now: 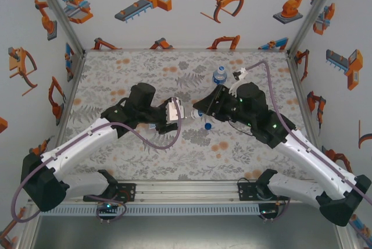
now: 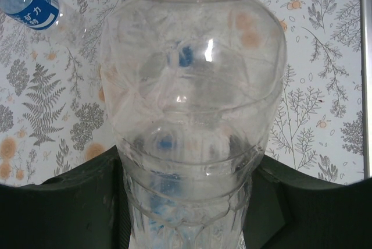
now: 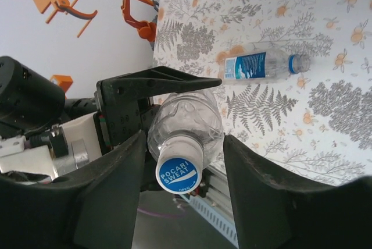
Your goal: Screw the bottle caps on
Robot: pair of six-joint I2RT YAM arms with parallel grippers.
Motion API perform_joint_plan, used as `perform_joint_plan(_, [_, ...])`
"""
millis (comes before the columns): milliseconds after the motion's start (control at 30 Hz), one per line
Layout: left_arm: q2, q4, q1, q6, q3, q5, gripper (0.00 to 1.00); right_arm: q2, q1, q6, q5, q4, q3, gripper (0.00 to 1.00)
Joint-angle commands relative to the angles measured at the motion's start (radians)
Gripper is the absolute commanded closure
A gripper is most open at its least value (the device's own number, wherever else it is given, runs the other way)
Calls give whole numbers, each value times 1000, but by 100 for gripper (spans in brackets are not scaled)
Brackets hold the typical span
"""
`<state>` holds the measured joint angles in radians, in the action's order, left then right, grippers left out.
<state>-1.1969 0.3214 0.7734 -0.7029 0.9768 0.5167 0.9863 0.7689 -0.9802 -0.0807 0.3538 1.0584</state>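
Observation:
A clear bottle (image 2: 192, 74) lies level above the mat, with my left gripper (image 2: 189, 162) shut on its body. In the top view that gripper (image 1: 176, 113) points right, toward my right gripper (image 1: 201, 109). On the bottle's neck sits a bottle cap (image 3: 180, 172) with a white side and a blue top. My right gripper (image 3: 185, 144) is open, with one finger on each side of the cap and a gap on both sides. A labelled second bottle (image 3: 264, 64) lies on the mat beyond. A loose blue cap (image 1: 207, 125) rests on the mat just in front of the right gripper.
A third bottle (image 1: 220, 74) stands at the back centre-right, next to a white cable plug (image 1: 239, 74). Walls printed with orange robots close in the floral mat (image 1: 145, 150) on three sides. An aluminium rail (image 1: 186, 191) runs along the near edge. Purple cables loop off both arms.

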Motion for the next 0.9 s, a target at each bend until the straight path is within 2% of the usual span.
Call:
perform_joint_plan(0, [-2,-18,3,2,35,45,100,-11,-12,173,8,36,66,44])
perform_joint_plan(100, [-2,-1,3,-4,38,53,100,-15,-20,322,5,43,103,43])
perform_joint_plan(167, [0,12,3,-11,41,61,100,-16,-20,481,-34,33,123,45])
perform_joint_plan(300, [9,51,3,-28,49,88,100,-15,-21,879,-249,31,155,44])
perform_joint_plan(433, [20,98,4,-48,56,129,100,4,-20,1253,-496,144,218,43])
perform_joint_plan(533, [32,121,3,-53,55,156,100,15,-20,1502,-633,241,236,43])
perform_joint_plan(633, [43,133,3,-53,53,172,100,9,-19,1646,-683,263,214,43])
perform_joint_plan(867, [57,140,6,-44,47,175,100,8,-17,1674,-683,218,155,44])
